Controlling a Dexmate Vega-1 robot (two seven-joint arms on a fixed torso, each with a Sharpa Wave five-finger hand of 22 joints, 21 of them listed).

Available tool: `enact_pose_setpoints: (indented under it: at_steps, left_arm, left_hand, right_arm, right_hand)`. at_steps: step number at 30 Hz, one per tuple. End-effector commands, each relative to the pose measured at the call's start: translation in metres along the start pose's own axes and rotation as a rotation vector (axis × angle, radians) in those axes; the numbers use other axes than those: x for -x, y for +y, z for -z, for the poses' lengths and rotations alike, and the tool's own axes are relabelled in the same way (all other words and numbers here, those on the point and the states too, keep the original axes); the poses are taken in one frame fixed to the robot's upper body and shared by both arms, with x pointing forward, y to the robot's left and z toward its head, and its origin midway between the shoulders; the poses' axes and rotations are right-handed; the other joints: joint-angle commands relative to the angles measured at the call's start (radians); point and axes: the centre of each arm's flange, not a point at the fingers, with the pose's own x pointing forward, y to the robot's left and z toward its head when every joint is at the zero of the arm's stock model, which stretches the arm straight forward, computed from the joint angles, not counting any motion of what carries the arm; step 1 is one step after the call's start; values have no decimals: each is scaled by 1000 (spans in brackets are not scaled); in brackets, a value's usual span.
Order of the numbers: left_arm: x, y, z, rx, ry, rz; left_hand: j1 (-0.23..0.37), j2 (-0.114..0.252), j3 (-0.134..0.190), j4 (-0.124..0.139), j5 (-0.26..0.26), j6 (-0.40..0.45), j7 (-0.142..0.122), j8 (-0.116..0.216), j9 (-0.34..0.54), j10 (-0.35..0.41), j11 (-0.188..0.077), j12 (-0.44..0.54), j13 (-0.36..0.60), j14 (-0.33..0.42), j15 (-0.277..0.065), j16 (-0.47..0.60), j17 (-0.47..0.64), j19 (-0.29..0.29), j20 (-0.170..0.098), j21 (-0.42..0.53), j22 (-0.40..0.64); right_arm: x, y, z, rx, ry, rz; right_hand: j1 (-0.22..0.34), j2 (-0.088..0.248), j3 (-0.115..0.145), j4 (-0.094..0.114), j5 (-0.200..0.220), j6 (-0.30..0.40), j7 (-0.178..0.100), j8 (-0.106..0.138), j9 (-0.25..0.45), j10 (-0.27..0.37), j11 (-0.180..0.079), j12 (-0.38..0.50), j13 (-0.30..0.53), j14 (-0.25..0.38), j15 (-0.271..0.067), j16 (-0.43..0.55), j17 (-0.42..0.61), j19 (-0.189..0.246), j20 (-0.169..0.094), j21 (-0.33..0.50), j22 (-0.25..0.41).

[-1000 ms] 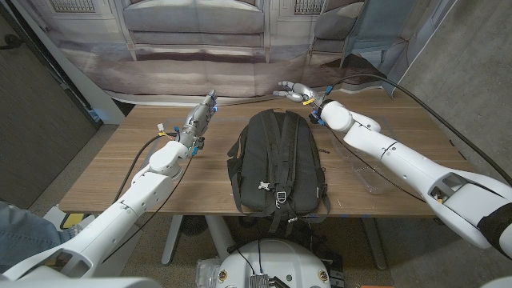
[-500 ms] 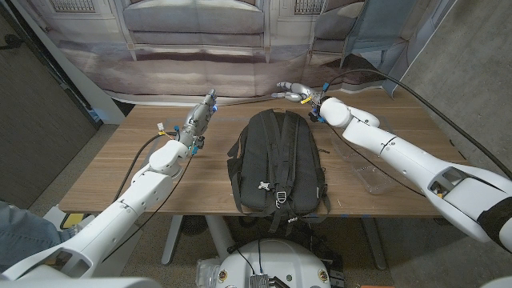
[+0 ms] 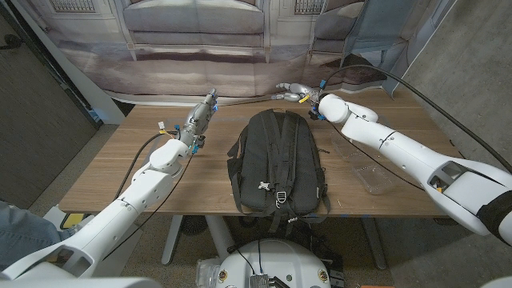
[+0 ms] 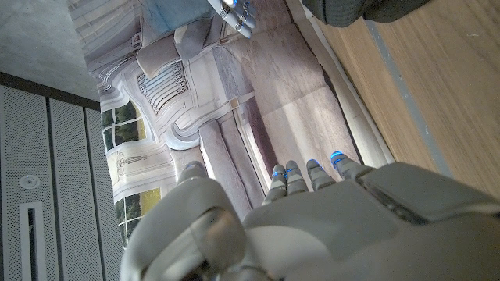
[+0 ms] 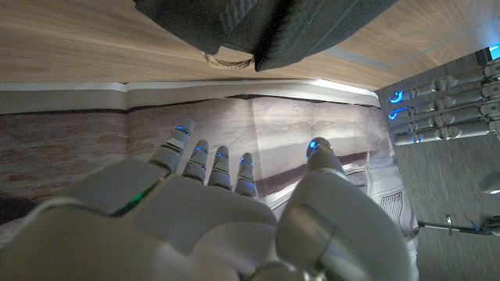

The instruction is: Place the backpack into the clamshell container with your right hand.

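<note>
Two hands: both hold nothing at this moment.
Right hand point(image 3: 293, 90): fingers spread apart and empty, hovering past the far edge of the table, just beyond the top of the backpack; the right wrist view shows its fingertips point(image 5: 218, 154) splayed toward the backdrop with the bag's top hanging above them.
Left hand point(image 3: 205, 110): fingers straight and close together, gripping nothing, standing over the wood to the left of the bag, apart from it.
Change: over the last second the right hand has drifted a little toward the robot's left along the far edge, and the forearm has swung with it; the backpack has not moved.
Meaning: judged from this, the hand is lining up over the bag's top end for a grasp, and no contact has been made yet, so the task is at its very start.
Backpack point(image 3: 277, 159): black, soft, lying flat in the middle of the table with its straps facing up and a small white tag and buckle near the near end.
Clamshell container point(image 3: 366, 170): clear plastic, lying on the table to the right of the bag under the right forearm, near but not touching it; it looks far smaller than the bag.
Table point(image 3: 120, 168): wooden.
</note>
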Motion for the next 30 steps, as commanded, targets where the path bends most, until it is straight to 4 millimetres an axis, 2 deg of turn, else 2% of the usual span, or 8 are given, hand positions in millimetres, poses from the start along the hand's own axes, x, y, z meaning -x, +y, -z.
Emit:
enact_pose_setpoints:
  at_steps: [1, 13, 30]
  left_arm:
    - [0, 0, 1, 4, -2, -1]
    - [3, 0, 1, 3, -7, -7]
    - [5, -3, 2, 0, -5, 3]
  left_hand:
    - [1, 8, -5, 3, -3, 6, -1, 3, 2, -3, -3, 5, 3, 1, 4, 1, 1, -12, -12, -3, 3]
    - [1, 9, -7, 3, -3, 5, -2, 3, 2, -1, -1, 5, 3, 1, 2, 0, 1, -11, -12, -2, 3]
    - [2, 10, -10, 3, -4, 16, -3, 7, 2, -3, -4, 4, 3, 4, 4, 1, 1, -10, -12, -1, 3]
  right_arm:
    - [-7, -1, -1, 46, 34, -45]
    - [-11, -1, -2, 85, 59, -88]
    - [-14, -2, -2, 123, 93, -136]
  right_hand:
    - [17, -9, 1, -9, 0, -21, 2, -5, 1, -14, 5, -1, 6, -13, 2, 0, 0, 1, 25, -5, 3]
    - [35, -20, 2, -14, 4, -48, 6, -6, 2, -36, 11, -2, 6, -17, 4, 1, 0, 9, 51, -10, 3]
    - [50, -27, 3, -15, 7, -58, 7, -3, 2, -40, 9, 2, 6, -15, 6, 4, 0, 19, 62, -13, 3]
